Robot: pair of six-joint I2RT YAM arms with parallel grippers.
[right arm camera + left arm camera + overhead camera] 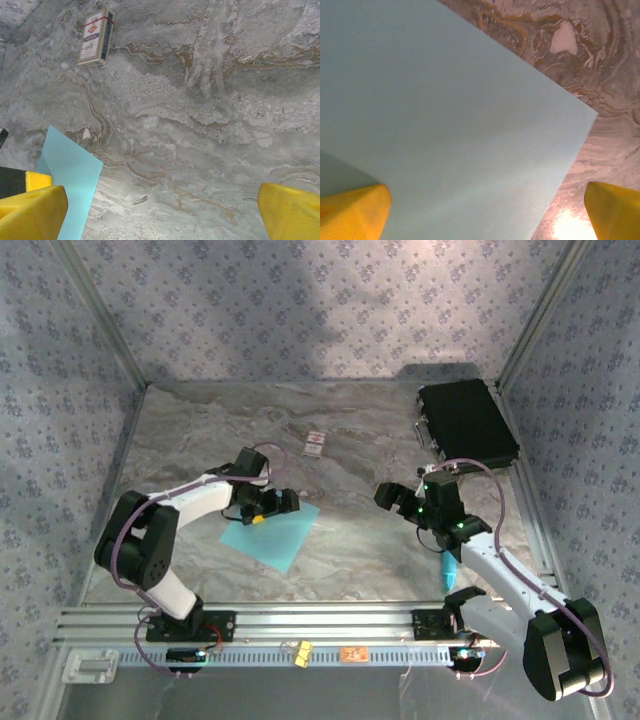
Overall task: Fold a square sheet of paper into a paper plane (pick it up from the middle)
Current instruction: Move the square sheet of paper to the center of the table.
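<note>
Hiding a corner of the square sheet of paper (280,540), left pincer (489,212) gapes; right pincer (162,212) too.

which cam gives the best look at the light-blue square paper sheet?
Top external. The light-blue square sheet of paper lies flat on the marbled table with nearly its whole outline visible, so position and orientation read directly. Left wrist sees a close-up of its surface and one corner; right wrist catches a corner at lower left.
</note>
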